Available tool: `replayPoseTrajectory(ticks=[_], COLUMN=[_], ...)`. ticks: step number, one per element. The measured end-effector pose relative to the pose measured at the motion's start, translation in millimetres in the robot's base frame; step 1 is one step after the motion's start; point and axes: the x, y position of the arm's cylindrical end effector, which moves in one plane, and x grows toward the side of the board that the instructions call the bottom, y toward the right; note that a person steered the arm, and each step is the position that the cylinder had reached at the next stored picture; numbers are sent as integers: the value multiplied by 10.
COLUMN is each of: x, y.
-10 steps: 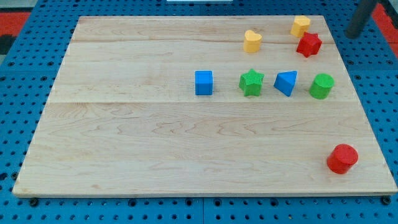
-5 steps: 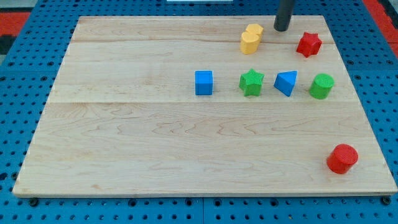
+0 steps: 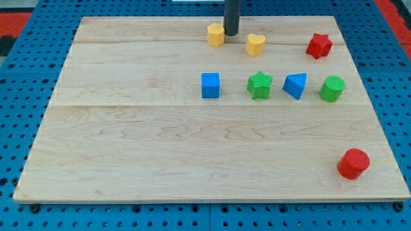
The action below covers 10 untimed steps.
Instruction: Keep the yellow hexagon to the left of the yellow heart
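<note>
Near worktop's [image 3: 128,160] top edge: your tip [image 3: 230,33] touches yellow hexagon's [image 3: 216,34] right side, yellow heart [image 3: 255,44] just beyond on view's right. No hand fitted, nothing gripped. Hexagon lies left of heart.

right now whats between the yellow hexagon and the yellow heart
In the camera view, only my tip stands between them, right beside the yellow hexagon, with the yellow heart a little off to the view's right.

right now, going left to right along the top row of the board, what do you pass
yellow hexagon → my tip, right beside the hexagon → yellow heart → red star
</note>
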Motion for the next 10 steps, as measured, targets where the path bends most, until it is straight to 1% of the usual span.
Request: replayPoseTrajectory(ticks=[2,3,4,5,7,8,9,10], x=[-349,-90,129,108,340,351,441,609], y=[-175,-473,-538,-325,33,152,182,62])
